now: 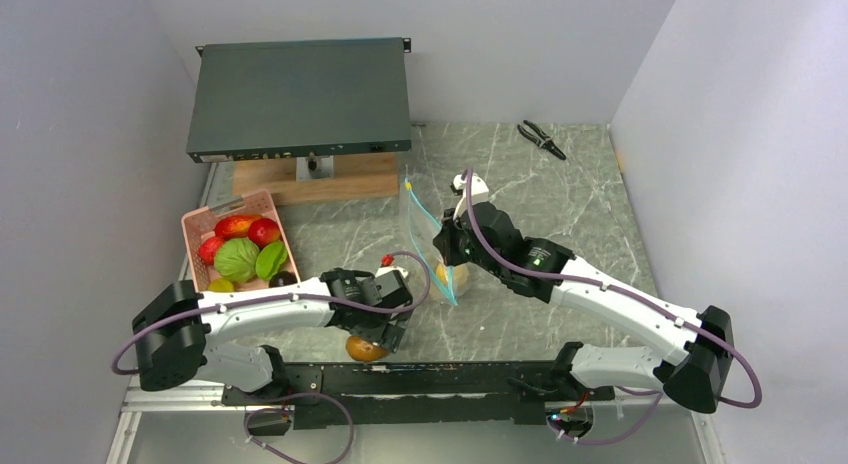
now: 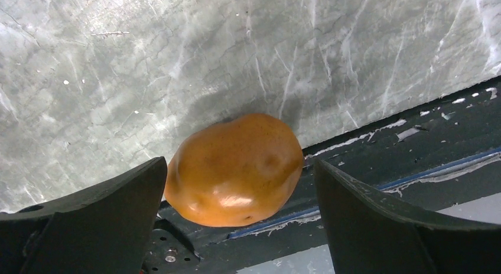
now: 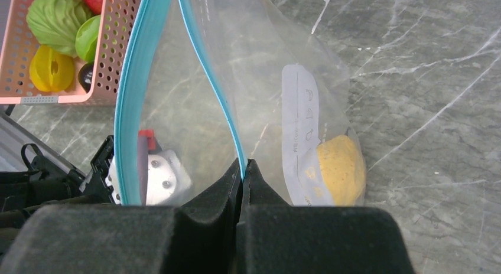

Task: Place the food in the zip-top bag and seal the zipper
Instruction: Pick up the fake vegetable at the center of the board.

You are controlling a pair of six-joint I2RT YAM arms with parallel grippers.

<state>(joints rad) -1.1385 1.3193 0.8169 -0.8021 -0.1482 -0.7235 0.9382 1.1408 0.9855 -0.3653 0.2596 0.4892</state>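
Observation:
An orange fruit (image 2: 236, 168) lies at the table's near edge against the black rail, also in the top view (image 1: 366, 348). My left gripper (image 2: 239, 168) is open, its fingers on either side of the fruit without closing on it. My right gripper (image 3: 243, 163) is shut on one side of the teal zipper (image 3: 207, 79) and holds the clear zip-top bag (image 1: 428, 234) upright with its mouth open. A yellow food piece (image 3: 341, 168) lies inside the bag. Red, green and yellow food (image 1: 240, 249) sits in the pink basket (image 1: 196, 224).
A dark flat equipment box (image 1: 300, 94) on a wooden block stands at the back left. Black pliers (image 1: 541, 139) lie at the back right. A black rail (image 1: 430, 379) runs along the near edge. Walls close in both sides.

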